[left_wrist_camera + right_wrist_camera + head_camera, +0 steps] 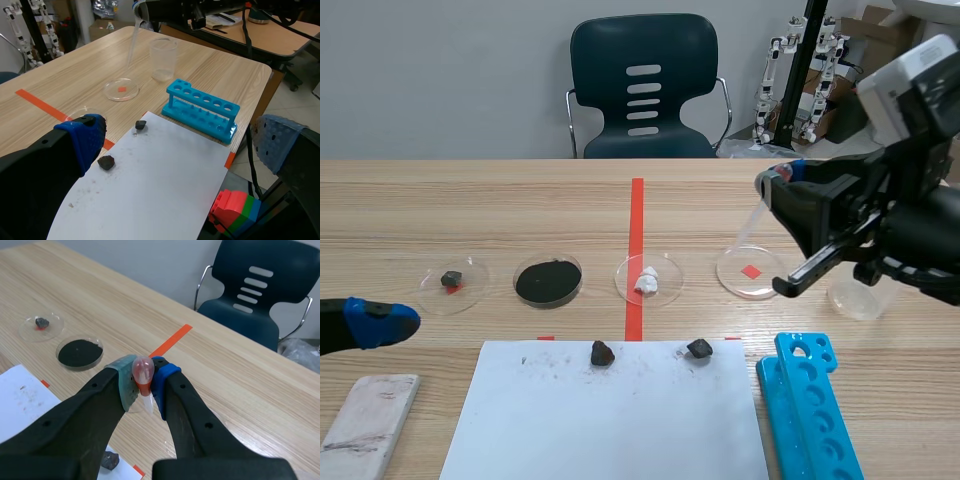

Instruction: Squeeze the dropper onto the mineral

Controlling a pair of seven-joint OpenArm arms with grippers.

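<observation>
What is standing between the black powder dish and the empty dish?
In the scene view, a dish with a white mineral lies there, on the tape line.

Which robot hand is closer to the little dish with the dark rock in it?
Left. The left gripper is open just beside the rock dish, nearer the robot. The right gripper is far across the table, holding the dropper.
</observation>
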